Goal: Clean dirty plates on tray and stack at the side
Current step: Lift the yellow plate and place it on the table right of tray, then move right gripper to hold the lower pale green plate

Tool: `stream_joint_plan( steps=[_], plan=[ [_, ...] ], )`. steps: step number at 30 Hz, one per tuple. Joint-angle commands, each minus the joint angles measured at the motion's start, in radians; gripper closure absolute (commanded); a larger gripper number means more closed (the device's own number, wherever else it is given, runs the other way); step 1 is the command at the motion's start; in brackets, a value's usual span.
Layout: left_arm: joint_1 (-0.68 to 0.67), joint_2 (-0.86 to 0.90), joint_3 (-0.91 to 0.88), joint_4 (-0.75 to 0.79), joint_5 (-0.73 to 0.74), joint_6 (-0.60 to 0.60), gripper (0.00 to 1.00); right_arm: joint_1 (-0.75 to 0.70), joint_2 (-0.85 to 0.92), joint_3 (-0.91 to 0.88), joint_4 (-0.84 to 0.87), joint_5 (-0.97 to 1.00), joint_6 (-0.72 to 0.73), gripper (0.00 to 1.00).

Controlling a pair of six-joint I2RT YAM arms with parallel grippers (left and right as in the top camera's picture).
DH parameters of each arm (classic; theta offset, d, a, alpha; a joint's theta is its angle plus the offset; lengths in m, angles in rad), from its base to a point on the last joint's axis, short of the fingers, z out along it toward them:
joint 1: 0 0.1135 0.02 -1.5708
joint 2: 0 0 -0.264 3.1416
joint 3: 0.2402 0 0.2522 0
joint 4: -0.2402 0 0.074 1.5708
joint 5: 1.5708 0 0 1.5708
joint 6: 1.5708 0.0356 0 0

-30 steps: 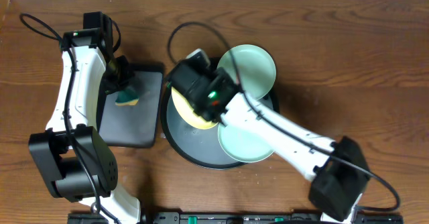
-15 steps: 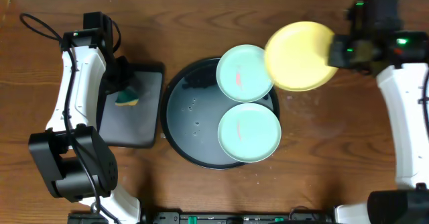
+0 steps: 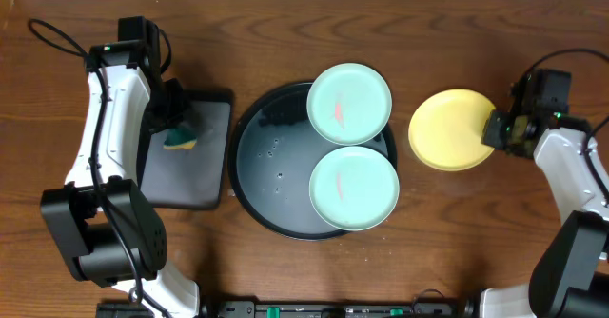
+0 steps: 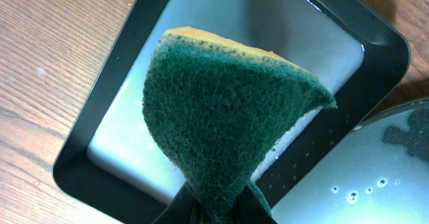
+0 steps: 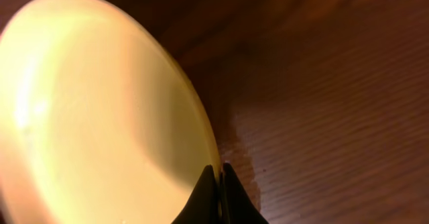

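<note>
**Yellow plate off the tray, right claw pinching its rim**

Right gripper (image 3: 497,132) is clamping fully closed on the right-hand rim of the pale yellow, glossy round plate (image 3: 452,129). In the right wrist view the two fingertips are meeting on the plate's edge (image 5: 100,110). The plate is sitting over the brown wooden table (image 3: 447,32), to the right of the large round black tray (image 3: 271,166) and apart from it. Cannot tell whether it is resting flat on the wood.

One pale mint glossy round plate (image 3: 349,102) is lying at the tray's upper right, overhanging the rim. A second pale mint plate (image 3: 354,187) is lying just below it. Each is showing a small reddish smear. The bare left half of the tray is carrying droplets.

Left gripper (image 3: 174,128) is pinching a folded green-and-yellow scouring sponge (image 4: 228,117), jaws nearly closed on it. It is hanging over the smaller black rectangular tray (image 4: 87,163), which is lying just left of the round one.
</note>
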Motion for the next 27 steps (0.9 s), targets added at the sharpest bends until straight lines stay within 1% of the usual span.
stream_joint_plan(
  steps=[1, 2, 3, 5, 6, 8, 11, 12, 14, 17, 21, 25, 27],
  plan=[
    [0.003, 0.000, 0.007, -0.003, -0.012, 0.017, 0.89, -0.002, -0.008, -0.045, 0.034, 0.006, -0.027, 0.98],
    [0.003, 0.000, 0.007, -0.001, -0.012, 0.017, 0.89, -0.002, -0.008, -0.045, 0.032, 0.006, -0.027, 0.92],
    [0.003, 0.000, 0.007, 0.000, -0.013, 0.017, 0.89, -0.002, -0.009, -0.040, 0.028, -0.004, -0.026, 0.80],
    [0.003, 0.000, 0.007, 0.003, -0.013, 0.017, 0.89, 0.001, -0.009, -0.011, -0.013, -0.047, -0.027, 0.72],
    [0.003, 0.000, 0.007, 0.004, -0.013, 0.017, 0.89, 0.007, -0.010, 0.023, -0.060, -0.098, -0.027, 0.67],
    [0.003, 0.000, 0.007, 0.004, -0.012, 0.016, 0.89, 0.023, -0.010, 0.077, -0.132, -0.161, -0.027, 0.64],
    [0.003, 0.000, 0.007, 0.004, -0.013, 0.016, 0.89, 0.089, -0.010, 0.173, -0.243, -0.295, -0.028, 0.60],
    [0.003, 0.000, 0.007, 0.004, -0.012, 0.017, 0.89, 0.130, -0.010, 0.192, -0.269, -0.339, -0.028, 0.57],
    [0.003, 0.000, 0.007, 0.004, -0.013, 0.017, 0.89, 0.216, -0.008, 0.190, -0.295, -0.352, -0.028, 0.53],
    [0.003, 0.000, 0.007, 0.004, -0.013, 0.017, 0.89, 0.351, 0.014, 0.171, -0.339, -0.328, -0.028, 0.51],
    [0.003, 0.000, 0.007, 0.004, -0.013, 0.017, 0.89, 0.435, 0.068, 0.156, -0.372, -0.273, -0.028, 0.51],
    [0.003, 0.000, 0.007, 0.004, -0.013, 0.017, 0.89, 0.479, 0.143, 0.156, -0.377, -0.274, -0.036, 0.56],
    [0.003, 0.000, 0.007, 0.004, -0.013, 0.017, 0.89, 0.496, 0.181, 0.156, -0.379, -0.274, -0.036, 0.61]
  ],
)
